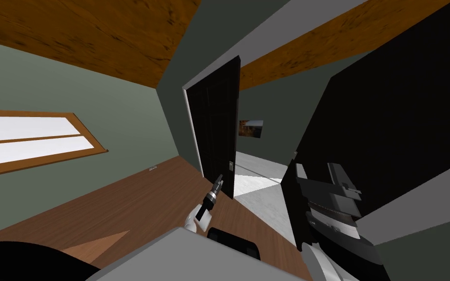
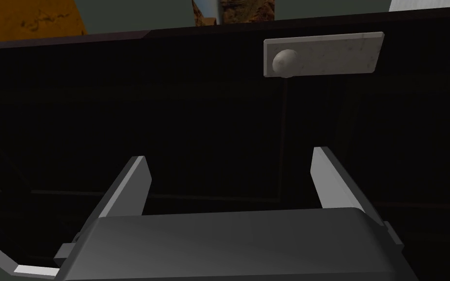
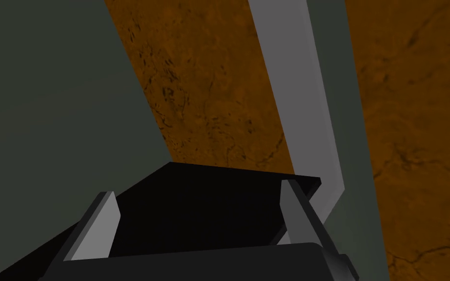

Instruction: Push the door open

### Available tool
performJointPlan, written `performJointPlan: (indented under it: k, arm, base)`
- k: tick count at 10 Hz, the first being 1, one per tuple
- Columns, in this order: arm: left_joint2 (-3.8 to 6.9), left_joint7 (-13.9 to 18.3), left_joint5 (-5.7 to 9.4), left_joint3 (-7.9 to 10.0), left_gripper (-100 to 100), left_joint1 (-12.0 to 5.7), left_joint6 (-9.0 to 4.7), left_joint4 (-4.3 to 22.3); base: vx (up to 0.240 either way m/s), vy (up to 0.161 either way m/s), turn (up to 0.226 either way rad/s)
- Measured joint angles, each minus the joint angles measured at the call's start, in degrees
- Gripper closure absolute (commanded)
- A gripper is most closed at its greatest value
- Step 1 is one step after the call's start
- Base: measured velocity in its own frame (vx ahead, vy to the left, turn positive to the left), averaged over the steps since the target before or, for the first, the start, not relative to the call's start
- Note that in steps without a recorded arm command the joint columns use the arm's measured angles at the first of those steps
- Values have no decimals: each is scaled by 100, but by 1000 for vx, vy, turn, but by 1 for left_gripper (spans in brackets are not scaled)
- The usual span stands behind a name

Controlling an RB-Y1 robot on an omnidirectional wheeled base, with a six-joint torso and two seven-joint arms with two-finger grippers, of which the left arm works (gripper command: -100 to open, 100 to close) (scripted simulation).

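Observation:
A black door (image 1: 216, 122) stands partly open in its light grey frame (image 1: 192, 131), swung toward the room beyond. A small grey plate (image 1: 231, 166) sits low on its free edge. My left gripper (image 1: 218, 181) reaches to the door just below that plate. In the left wrist view its fingers (image 2: 133, 185) stand open close in front of the black door face (image 2: 170, 122), with the grey plate (image 2: 334, 52) and its round knob (image 2: 285, 62) a little beyond the gripper (image 2: 230, 155). My right gripper (image 1: 319, 173) is raised at the right, open and empty (image 3: 197, 189).
Brown wood floor (image 1: 136, 205) lies under me, and white floor (image 1: 260, 175) shows through the doorway. A window (image 1: 29, 139) is in the grey-green wall at the left. A small picture (image 1: 251, 128) hangs beyond the opening. A large black area (image 1: 399, 112) fills the right.

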Motion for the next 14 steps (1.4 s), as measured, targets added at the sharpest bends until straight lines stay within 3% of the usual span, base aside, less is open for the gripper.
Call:
performJointPlan:
  k: [3,7,11,14]
  arm:
    - [12,85,-32,-105,-100,-123,18,298]
    - [-40,143,-58,-199,-100,-397,-114,944]
    - [-56,190,-80,-269,-100,-512,-126,1209]
    - [-51,178,-72,-252,-100,-520,-132,1237]
  base:
    - [115,31,-5]
    - [133,30,-8]
    - [58,5,-1]
    - [143,-33,-24]
